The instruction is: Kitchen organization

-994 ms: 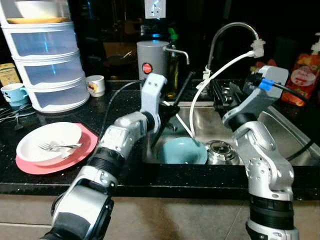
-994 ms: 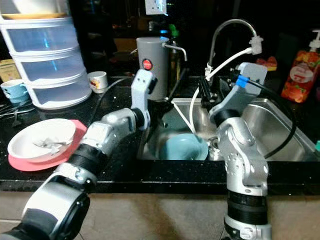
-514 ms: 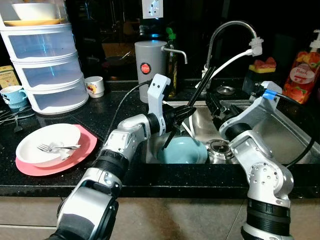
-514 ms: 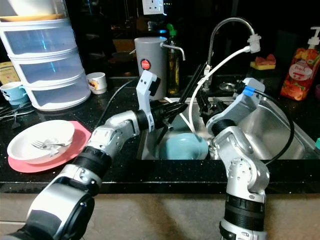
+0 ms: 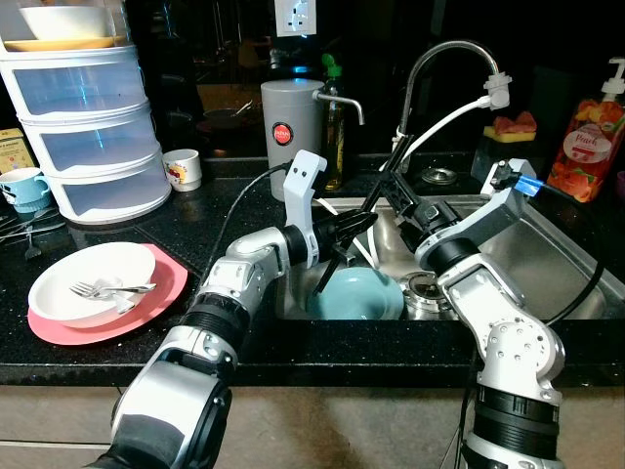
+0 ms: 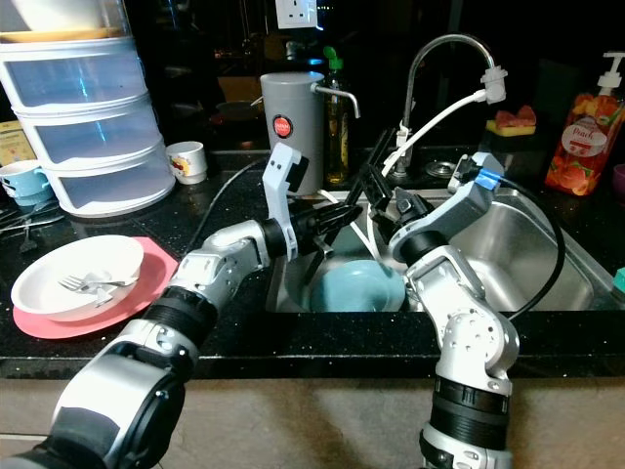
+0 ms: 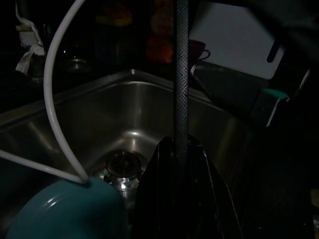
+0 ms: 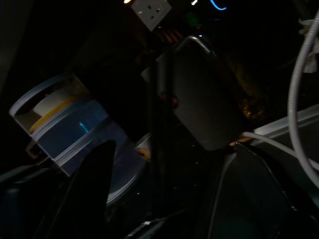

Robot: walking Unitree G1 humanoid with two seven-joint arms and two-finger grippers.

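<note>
A teal bowl (image 5: 356,293) lies in the left part of the steel sink (image 5: 547,254), beside the drain (image 5: 425,288). My left gripper (image 5: 356,230) reaches over the sink's left edge, just above the bowl, and is open. One finger points up toward the faucet and the other slants down at the bowl's rim. My right gripper (image 5: 395,195) hovers close to the right of it over the sink's back edge, open, holding nothing. A white hose (image 5: 430,127) runs from the faucet (image 5: 449,49) down behind the bowl (image 7: 65,209).
On the counter to the left, a white dish (image 5: 93,283) with a fork (image 5: 112,289) sits on a pink plate (image 5: 166,293). Behind stand plastic drawers (image 5: 88,127), a cup (image 5: 183,168) and a grey canister (image 5: 293,122). A soap pouch (image 5: 586,142) stands at the back right.
My left gripper has swung slightly right, still above the bowl. My right arm has dropped and turned left, bringing its gripper close to the left one.
</note>
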